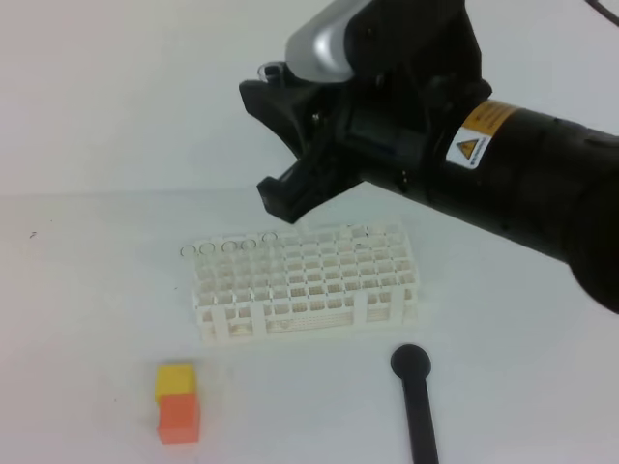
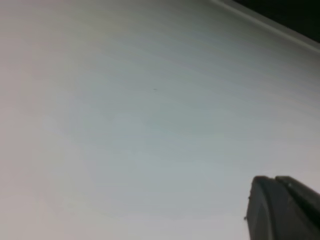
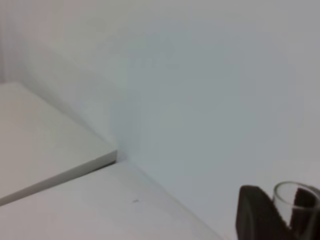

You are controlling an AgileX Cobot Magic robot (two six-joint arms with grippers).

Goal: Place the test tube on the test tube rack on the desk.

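The white lattice test tube rack [image 1: 305, 280] stands on the white desk [image 1: 87, 319], a little below the middle of the exterior view. High above its back edge hangs my right gripper [image 1: 263, 140], pointing left. In the right wrist view my right gripper [image 3: 287, 210] is shut on the test tube [image 3: 292, 200], whose clear round rim shows between the dark fingers [image 3: 252, 217]. From outside only the test tube's rim [image 1: 274, 70] shows, beside the upper finger. One dark tip of my left gripper [image 2: 280, 210] appears over bare white surface, shut on nothing.
A black round-ended stick [image 1: 414, 396] lies right of the rack's front. A yellow-and-orange block [image 1: 177, 401] sits front left. Several thin dark rings [image 1: 229, 246] line the rack's back left edge. A raised white ledge [image 3: 55, 150] meets the wall at the left.
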